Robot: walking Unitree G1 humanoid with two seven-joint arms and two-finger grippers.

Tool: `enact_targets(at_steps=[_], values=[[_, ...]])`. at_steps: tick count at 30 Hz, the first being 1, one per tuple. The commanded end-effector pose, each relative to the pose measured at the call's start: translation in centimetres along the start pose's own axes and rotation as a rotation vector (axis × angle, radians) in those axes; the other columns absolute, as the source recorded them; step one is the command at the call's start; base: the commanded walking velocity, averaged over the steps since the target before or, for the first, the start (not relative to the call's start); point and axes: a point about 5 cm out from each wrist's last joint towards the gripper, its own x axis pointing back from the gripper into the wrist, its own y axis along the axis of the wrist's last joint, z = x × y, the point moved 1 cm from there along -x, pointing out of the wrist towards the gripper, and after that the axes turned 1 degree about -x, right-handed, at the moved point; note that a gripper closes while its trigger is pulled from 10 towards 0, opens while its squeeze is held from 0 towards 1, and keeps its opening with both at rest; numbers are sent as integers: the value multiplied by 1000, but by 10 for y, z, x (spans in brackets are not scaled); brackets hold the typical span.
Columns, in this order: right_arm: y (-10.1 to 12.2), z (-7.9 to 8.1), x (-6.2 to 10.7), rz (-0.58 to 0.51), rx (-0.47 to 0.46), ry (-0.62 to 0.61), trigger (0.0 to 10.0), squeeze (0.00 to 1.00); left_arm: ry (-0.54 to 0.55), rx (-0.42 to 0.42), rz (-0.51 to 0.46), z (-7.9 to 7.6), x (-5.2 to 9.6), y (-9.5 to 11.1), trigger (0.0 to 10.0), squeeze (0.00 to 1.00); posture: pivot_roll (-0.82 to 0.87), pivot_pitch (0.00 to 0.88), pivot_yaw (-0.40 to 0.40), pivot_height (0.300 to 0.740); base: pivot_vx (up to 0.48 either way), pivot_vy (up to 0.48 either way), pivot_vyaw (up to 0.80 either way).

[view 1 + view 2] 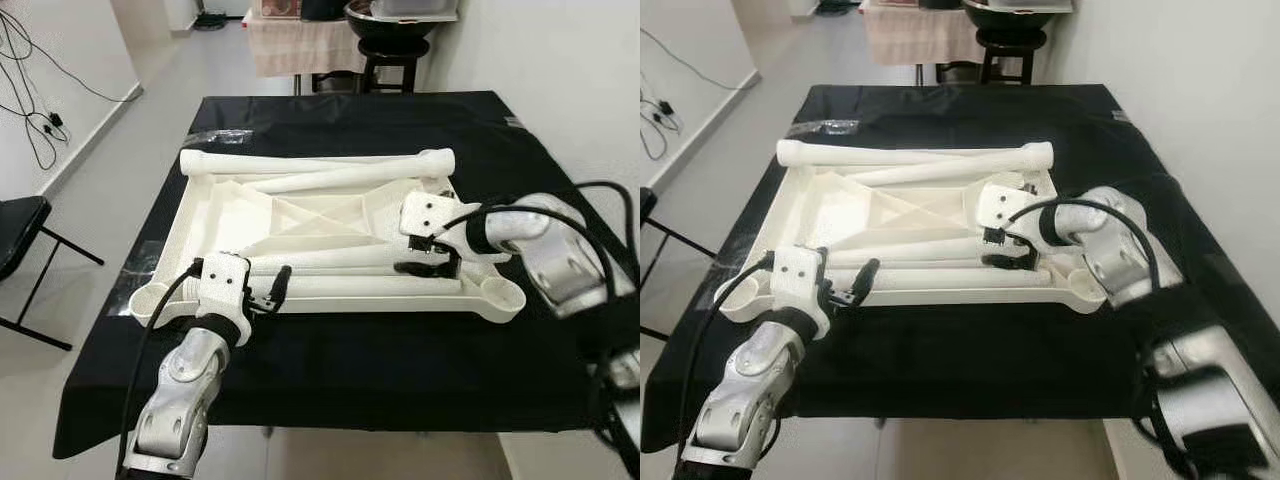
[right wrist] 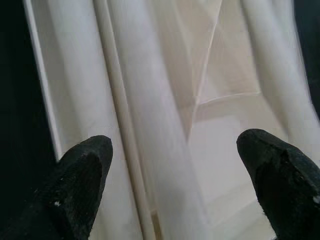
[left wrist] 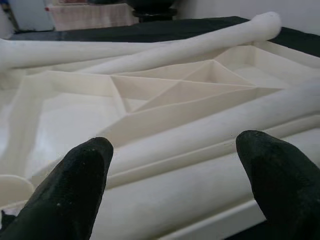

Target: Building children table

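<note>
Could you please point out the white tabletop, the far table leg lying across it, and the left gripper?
White tabletop (image 1: 222, 215), left eye view: bare panel on its left side.
Far table leg (image 1: 310, 162), left eye view: middle of the tube.
Left gripper (image 1: 278, 290), left eye view: between its fingertips.

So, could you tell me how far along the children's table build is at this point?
Early. Done: the white tabletop lies underside up on the black cloth, with the loose white legs resting on it. In hand: the left gripper and right gripper, both open, hover over the near legs, holding nothing. Left: no leg stands in a corner socket.
</note>
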Motion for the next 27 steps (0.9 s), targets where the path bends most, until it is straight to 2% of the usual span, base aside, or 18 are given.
enact_targets(at_steps=[1, 5, 7, 12, 14, 15, 22, 25, 26, 27], values=[[-5, 3, -7, 93, 29, 61, 10000, 0, -18, 16, 16, -3, 3, -3, 10000, 0, 23, 124, -60, 740, 0, 0, 0], [-4, 0, -11, 141, 18, 86, 10000, 0, -23, 23, 18, -4, 4, -3, 10000, 0, 20, 123, -63, 740, 0, 0, 0], [-1, -7, -15, 190, -17, 115, 10000, 0, -30, 32, 21, -6, 5, -3, 10000, 0, 21, 126, -67, 740, 0, 0, 0], [-2, -11, -17, 215, -18, 119, 10000, 0, -33, 34, 22, -7, 6, -3, 10000, 0, 22, 130, -71, 740, 0, 0, 0], [-2, -14, -24, 262, -16, 122, 10000, 0, -32, 39, 23, -8, 7, -3, 10000, 0, 19, 137, -80, 740, 0, 0, 0], [-3, -16, -28, 308, 5, 114, 10000, 0, -31, 42, 23, -9, 8, -3, 10000, 0, 19, 141, -83, 740, 0, 0, 0], [0, -16, -39, 356, 30, 97, 10000, 0, -26, 44, 23, -8, 9, -3, 10000, 0, 20, 150, -90, 740, 0, 0, 0], [7, -23, -45, 363, 51, -9, 10000, 0, -22, 48, 22, -8, 10, -2, 10000, 0, 19, 154, -94, 740, 0, 0, 0], [9, -25, -46, 358, 37, -34, 8667, 0, -21, 47, 22, -8, 10, -2, 10000, 0, 21, 155, -95, 740, 0, 0, 0], [12, -27, -47, 354, 23, -55, 3804, 0, -20, 47, 22, -8, 10, -2, 10000, 0, 20, 158, -95, 740, 0, 0, 0]])
